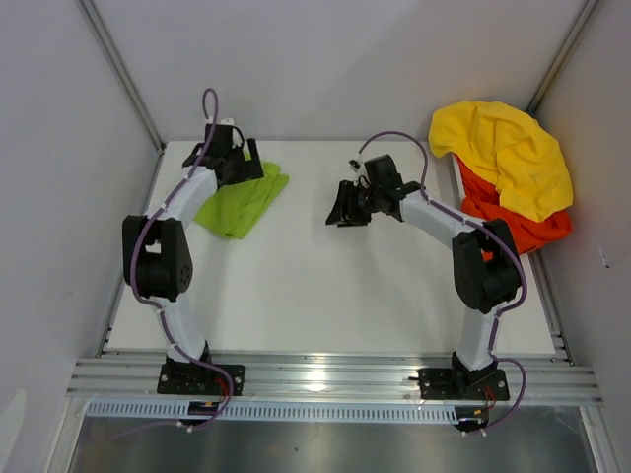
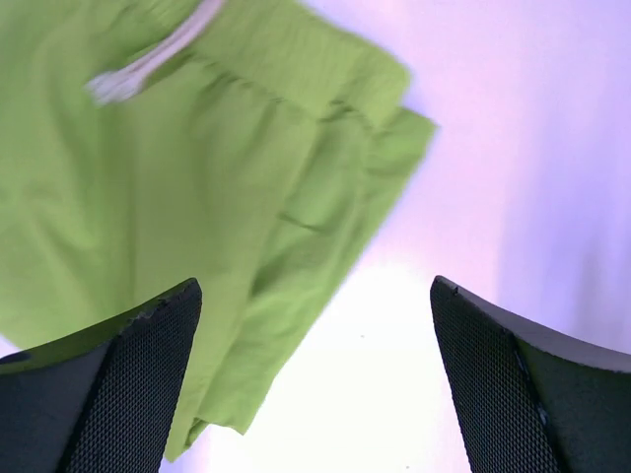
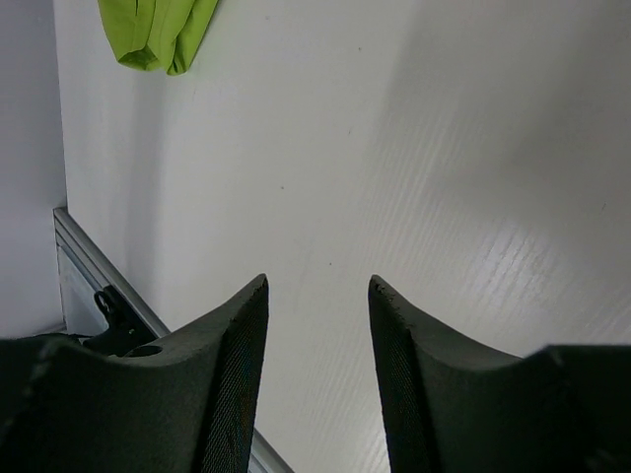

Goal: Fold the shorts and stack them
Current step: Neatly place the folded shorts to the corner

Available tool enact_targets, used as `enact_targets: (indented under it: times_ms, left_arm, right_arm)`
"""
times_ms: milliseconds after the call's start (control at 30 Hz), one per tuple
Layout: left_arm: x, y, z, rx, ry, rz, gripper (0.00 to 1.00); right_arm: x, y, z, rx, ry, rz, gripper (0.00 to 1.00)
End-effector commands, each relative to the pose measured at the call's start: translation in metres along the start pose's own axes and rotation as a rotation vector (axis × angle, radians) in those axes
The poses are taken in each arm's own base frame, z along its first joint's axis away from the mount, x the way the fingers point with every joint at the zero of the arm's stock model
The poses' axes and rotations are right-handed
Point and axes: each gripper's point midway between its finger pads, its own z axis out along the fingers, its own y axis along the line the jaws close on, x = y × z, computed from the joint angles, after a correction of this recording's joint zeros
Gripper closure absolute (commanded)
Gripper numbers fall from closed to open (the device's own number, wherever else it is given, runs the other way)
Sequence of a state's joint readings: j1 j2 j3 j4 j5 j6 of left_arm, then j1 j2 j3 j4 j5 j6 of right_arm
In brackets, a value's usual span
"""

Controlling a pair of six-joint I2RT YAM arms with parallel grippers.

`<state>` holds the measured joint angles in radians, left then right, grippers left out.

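Observation:
The lime-green shorts [image 1: 242, 202] lie folded in a narrow bundle at the far left of the white table [image 1: 325, 286]. My left gripper [image 1: 243, 163] hovers over their far end. It is wide open [image 2: 315, 286], with the green cloth [image 2: 197, 177] and its white drawstring [image 2: 148, 64] below it and nothing gripped. The orange-red shorts [image 1: 518, 227] lie at the right edge, mostly covered by a yellow cloth [image 1: 508, 153]. Over the bare middle of the table, my right gripper [image 1: 343, 211] is open [image 3: 317, 281] and empty. The green shorts [image 3: 158, 34] show far off in its view.
Grey walls close in the table on the left, back and right. An aluminium rail [image 1: 325, 374] runs along the near edge with both arm bases on it. The table's edge rail [image 3: 99, 271] shows in the right wrist view.

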<state>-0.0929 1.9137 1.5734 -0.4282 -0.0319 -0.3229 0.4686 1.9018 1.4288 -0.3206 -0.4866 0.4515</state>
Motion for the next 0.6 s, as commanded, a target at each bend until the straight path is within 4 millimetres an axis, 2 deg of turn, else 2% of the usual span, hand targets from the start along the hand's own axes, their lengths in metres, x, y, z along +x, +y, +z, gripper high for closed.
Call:
enact_targets:
  times_ms: [0, 33, 67, 100, 167, 300, 333, 367, 400, 467, 567]
  left_arm:
    - [-0.007, -0.016, -0.010, 0.017, -0.064, 0.194, 0.01]
    - [-0.003, -0.028, -0.008, 0.040, -0.055, 0.237, 0.01]
    - [-0.006, -0.031, -0.006, 0.036, -0.053, 0.282, 0.01]
    - [0.006, -0.032, -0.001, 0.021, -0.003, 0.311, 0.01]
    - [0.011, -0.032, 0.012, 0.011, 0.039, 0.367, 0.01]
    - [0.030, -0.038, 0.013, 0.019, 0.054, 0.502, 0.01]
    - [0.025, -0.042, 0.005, 0.018, 0.020, 0.544, 0.01]
    - [0.025, -0.029, 0.005, -0.066, 0.005, 0.613, 0.01]
    - [0.022, -0.034, 0.003, -0.103, -0.032, 0.648, 0.01]
    - [0.017, -0.030, 0.000, -0.166, -0.058, 0.706, 0.01]
    - [0.018, -0.033, 0.001, -0.167, -0.059, 0.730, 0.01]
  right_arm:
    - [-0.010, 0.021, -0.014, -0.049, -0.044, -0.032, 0.52]
    - [-0.009, 0.022, -0.014, -0.053, -0.041, -0.033, 0.52]
    - [-0.010, 0.023, -0.016, -0.054, -0.044, -0.034, 0.52]
    - [-0.010, 0.025, -0.017, -0.060, -0.046, -0.038, 0.51]
    - [-0.010, 0.025, -0.018, -0.062, -0.044, -0.035, 0.51]
    - [-0.010, 0.027, -0.021, -0.067, -0.050, -0.042, 0.50]
    - [-0.010, 0.027, -0.021, -0.068, -0.048, -0.043, 0.50]
    - [-0.009, 0.026, -0.020, -0.068, -0.046, -0.041, 0.50]
    - [-0.009, 0.026, -0.020, -0.071, -0.044, -0.038, 0.50]
    - [-0.008, 0.027, -0.019, -0.077, -0.042, -0.036, 0.50]
    - [-0.006, 0.026, -0.017, -0.080, -0.039, -0.034, 0.50]
